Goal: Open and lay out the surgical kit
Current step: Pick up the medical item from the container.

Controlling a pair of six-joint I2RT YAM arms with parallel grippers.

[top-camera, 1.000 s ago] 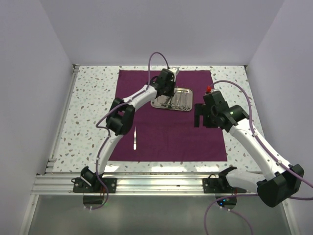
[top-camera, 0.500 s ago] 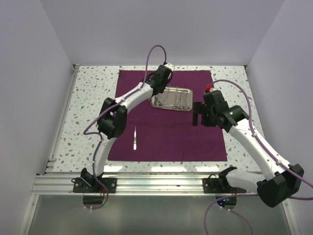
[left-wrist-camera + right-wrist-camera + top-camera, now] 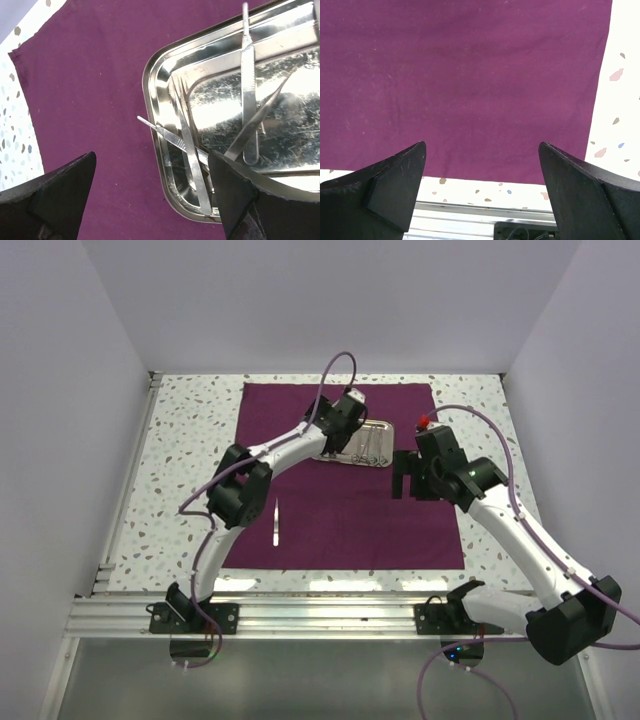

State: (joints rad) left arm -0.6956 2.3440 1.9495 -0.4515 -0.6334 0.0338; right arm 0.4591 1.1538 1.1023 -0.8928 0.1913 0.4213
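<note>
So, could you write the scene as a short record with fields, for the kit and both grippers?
cloth: dark purple, spread flat on the speckled table
tray: steel, on the cloth's far middle
in tray: several thin silver instruments, one tip over the rim
laid out: one silver instrument on the cloth, near left
left gripper: open, over the tray's left end, empty
right gripper: open, above the cloth's right side, empty

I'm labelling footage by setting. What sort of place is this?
Probably a robotics lab test cell, not an operating room: plain white walls enclose a speckled table with an aluminium rail at its near edge, and a tray of instruments sits on a purple cloth.
</note>
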